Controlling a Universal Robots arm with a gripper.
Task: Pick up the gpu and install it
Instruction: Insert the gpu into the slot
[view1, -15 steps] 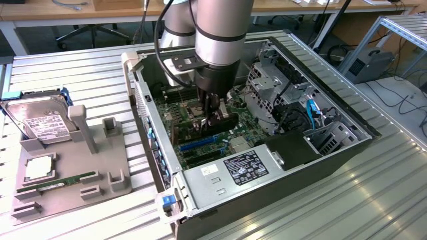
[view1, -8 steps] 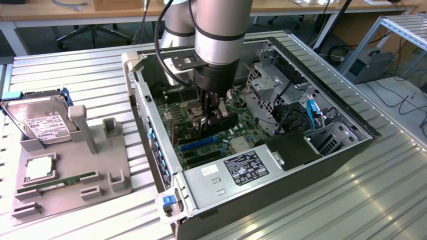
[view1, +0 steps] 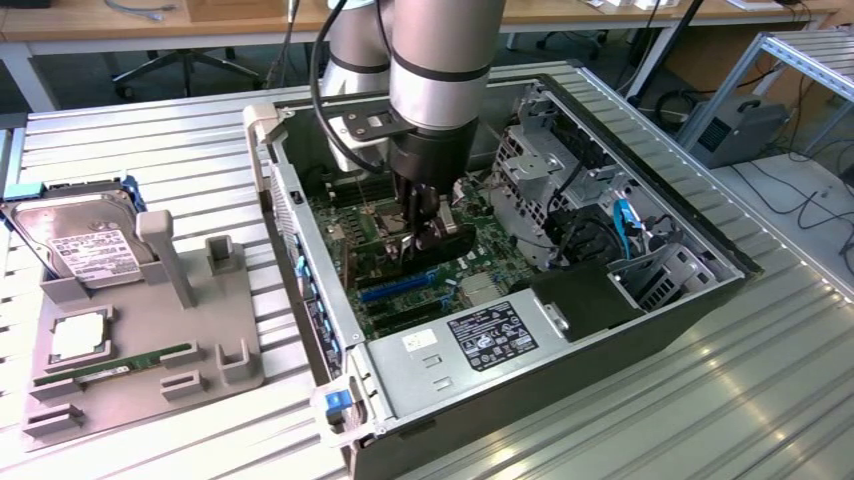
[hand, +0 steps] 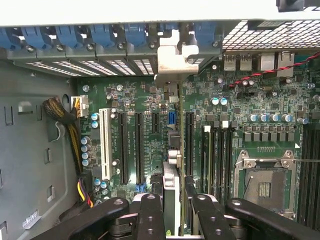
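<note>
The gpu stands on edge between the gripper fingers, clamped there, its pale bracket up against the rear slot wall of the open computer case. In the exterior view the card sits low over the green motherboard, right above the expansion slots; whether it is fully seated, I cannot tell. In the wrist view a white slot and black slots lie beside it, with the empty CPU socket further along and a bundle of yellow and black cables by the case wall. The case lies on its side on a ribbed metal table. On the exterior view's left, a grey fixture tray carries a hard drive and a green memory stick. Desks and office chairs stand beyond.
</note>
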